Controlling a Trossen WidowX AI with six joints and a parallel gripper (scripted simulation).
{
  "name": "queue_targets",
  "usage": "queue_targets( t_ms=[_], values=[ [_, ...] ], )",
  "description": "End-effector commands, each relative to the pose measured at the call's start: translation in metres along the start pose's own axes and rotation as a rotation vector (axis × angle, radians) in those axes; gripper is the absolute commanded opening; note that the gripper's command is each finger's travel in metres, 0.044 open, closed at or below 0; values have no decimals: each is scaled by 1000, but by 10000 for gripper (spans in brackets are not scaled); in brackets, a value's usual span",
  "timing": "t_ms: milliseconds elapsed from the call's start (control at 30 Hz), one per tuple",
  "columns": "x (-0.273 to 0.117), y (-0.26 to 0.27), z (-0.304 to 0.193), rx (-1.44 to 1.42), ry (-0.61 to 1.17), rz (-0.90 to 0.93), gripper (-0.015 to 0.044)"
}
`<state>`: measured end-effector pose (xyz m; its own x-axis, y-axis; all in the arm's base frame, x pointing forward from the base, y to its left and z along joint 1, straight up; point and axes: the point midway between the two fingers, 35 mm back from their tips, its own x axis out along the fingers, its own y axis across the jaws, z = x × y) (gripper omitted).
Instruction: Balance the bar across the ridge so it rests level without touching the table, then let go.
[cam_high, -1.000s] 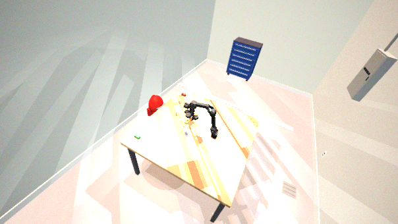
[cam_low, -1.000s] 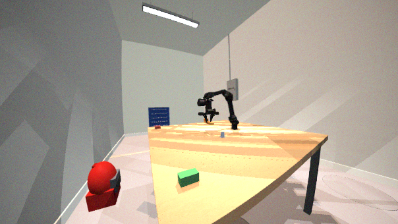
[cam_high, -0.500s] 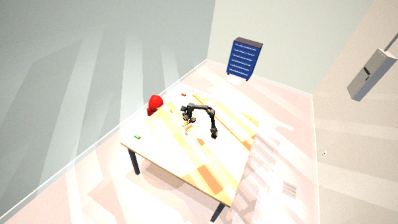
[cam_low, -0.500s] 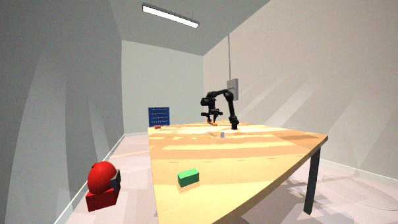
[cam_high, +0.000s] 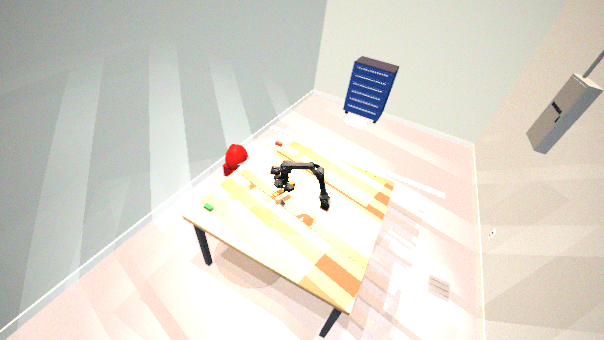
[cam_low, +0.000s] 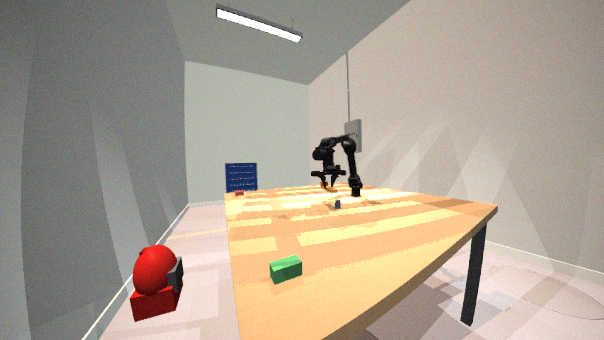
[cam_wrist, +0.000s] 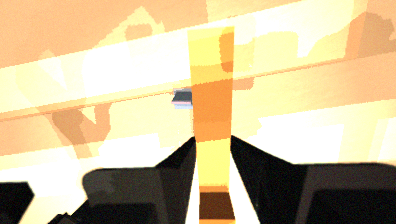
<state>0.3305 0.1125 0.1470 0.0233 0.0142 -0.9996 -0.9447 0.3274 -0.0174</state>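
The orange-yellow bar (cam_high: 278, 192) (cam_low: 324, 184) (cam_wrist: 212, 107) is held above the table (cam_high: 280, 260) (cam_low: 350, 260). My gripper (cam_high: 286, 189) (cam_low: 328, 186) (cam_wrist: 212, 139) is shut on it, and in the wrist view its long part reaches forward from the fingertips. The ridge, a small blue-grey block (cam_high: 283, 203) (cam_low: 337, 204) (cam_wrist: 182, 98), stands on the table near the arm's base. In the wrist view it shows just left of the bar, whose edge hides its right part. The bar's height above the ridge is hard to tell.
A green block (cam_high: 208, 207) (cam_low: 286, 269) lies near one table corner. A small red block (cam_high: 278, 143) (cam_low: 239, 193) lies near the far edge. A red rounded object (cam_high: 236, 157) (cam_low: 155, 270) stands beyond the table's side. Strong light patches and shadows cross the table top.
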Motion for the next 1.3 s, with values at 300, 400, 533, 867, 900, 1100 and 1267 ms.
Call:
queue_targets(
  t_ms=[300, 400, 533, 867, 900, 1100, 1267],
  values=[
    [-1, 28, 43, 38, 0, -3, 0],
    [-1, 35, 52, 46, 0, -2, 0],
    [-1, 41, 59, 52, -1, -2, 0],
    [11, 41, 61, 52, -1, -1, 0],
    [12, 41, 61, 52, -1, -1, 0],
    [22, 40, 60, 52, -1, -2, 0],
    [30, 40, 60, 52, -1, -2, 0]
  ],
)
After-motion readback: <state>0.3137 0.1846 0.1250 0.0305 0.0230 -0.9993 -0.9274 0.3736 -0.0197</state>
